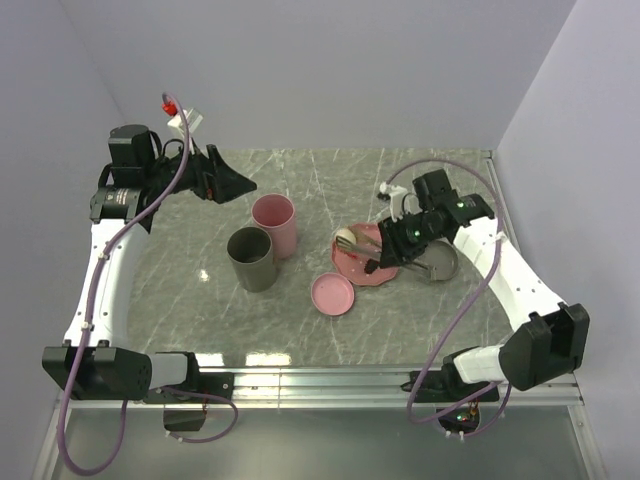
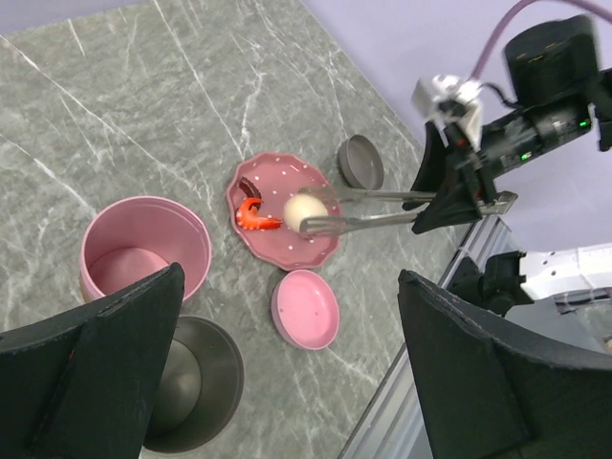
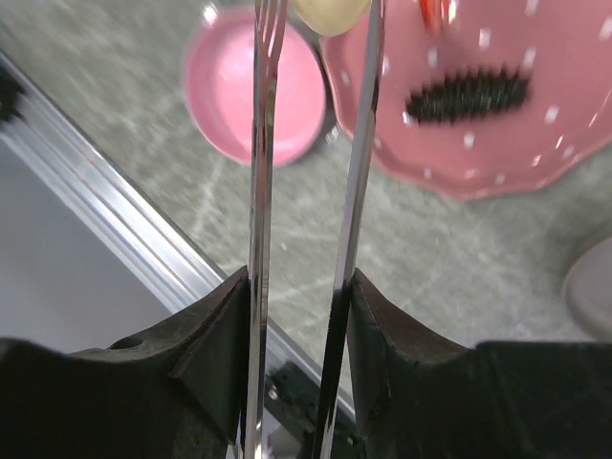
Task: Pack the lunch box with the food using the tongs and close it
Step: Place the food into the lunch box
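My right gripper [image 3: 301, 279] is shut on the tongs [image 3: 356, 172], one finger pressing each thin metal arm. The tong tips reach over the pink speckled plate [image 2: 287, 247] and flank the cream egg-shaped lump [image 2: 306, 207]. The orange-red shrimp [image 2: 253, 216] lies close to the egg, and the dark sausage stick [image 3: 469, 94] lies on the plate too. The lunch box stands as two open containers, one pink [image 1: 273, 222] and one grey [image 1: 251, 259]. My left gripper [image 1: 235, 187] hangs open and empty, high over the back left of the table.
A pink lid [image 1: 333, 294] lies upside down in front of the plate. A grey lid [image 1: 441, 262] lies right of the plate, under my right arm. The metal rail [image 1: 330, 380] runs along the table's near edge. Walls close in the back and right.
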{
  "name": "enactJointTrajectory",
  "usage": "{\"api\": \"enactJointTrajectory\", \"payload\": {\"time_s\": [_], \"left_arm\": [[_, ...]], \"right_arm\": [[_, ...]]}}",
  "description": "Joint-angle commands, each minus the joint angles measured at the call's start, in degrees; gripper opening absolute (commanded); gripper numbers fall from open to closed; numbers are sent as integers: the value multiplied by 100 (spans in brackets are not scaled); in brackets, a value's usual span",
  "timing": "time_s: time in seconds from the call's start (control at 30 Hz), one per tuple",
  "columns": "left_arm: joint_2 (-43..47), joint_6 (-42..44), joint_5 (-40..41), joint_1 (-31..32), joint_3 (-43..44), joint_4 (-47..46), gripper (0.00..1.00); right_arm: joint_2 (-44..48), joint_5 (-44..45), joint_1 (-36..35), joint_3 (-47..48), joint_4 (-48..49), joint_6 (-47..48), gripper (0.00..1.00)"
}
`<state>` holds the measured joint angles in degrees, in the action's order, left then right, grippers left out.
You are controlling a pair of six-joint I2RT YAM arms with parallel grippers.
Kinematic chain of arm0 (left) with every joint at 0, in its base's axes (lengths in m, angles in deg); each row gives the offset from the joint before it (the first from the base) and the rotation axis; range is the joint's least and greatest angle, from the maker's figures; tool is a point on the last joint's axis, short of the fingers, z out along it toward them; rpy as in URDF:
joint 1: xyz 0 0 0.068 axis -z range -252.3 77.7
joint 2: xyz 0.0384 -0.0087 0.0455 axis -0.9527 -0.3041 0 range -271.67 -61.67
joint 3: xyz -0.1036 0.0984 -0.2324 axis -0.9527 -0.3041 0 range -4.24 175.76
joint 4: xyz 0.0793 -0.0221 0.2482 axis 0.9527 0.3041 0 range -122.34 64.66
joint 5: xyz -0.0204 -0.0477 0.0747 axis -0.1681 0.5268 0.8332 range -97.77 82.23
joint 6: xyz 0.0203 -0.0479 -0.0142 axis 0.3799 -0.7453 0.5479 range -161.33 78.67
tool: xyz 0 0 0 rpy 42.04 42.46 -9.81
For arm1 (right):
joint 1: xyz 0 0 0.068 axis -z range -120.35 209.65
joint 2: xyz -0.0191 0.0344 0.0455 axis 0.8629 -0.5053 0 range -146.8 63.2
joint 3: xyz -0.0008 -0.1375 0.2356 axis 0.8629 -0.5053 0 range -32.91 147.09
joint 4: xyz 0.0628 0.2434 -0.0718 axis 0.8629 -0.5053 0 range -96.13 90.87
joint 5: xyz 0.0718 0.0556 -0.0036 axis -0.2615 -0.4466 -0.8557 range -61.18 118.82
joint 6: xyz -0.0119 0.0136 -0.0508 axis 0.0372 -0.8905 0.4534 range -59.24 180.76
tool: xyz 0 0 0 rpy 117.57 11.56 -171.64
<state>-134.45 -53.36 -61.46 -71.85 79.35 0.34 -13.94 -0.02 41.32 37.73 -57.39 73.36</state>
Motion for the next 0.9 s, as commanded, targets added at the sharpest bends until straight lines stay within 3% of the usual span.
{"api": "enactJointTrajectory", "payload": {"time_s": [0.0,0.4,0.87], "left_arm": [[106,-326,-54,-18,-150,-438,99],[-26,-704,8,-176,-97,-649,99],[-158,-1732,-765,-800,-730,-1388,99]], "right_arm": [[86,-438,31,766,280,-187,37],[-1126,-948,-417,2945,482,-504,37],[-2234,-544,-1287,3729,650,-654,37]]}}
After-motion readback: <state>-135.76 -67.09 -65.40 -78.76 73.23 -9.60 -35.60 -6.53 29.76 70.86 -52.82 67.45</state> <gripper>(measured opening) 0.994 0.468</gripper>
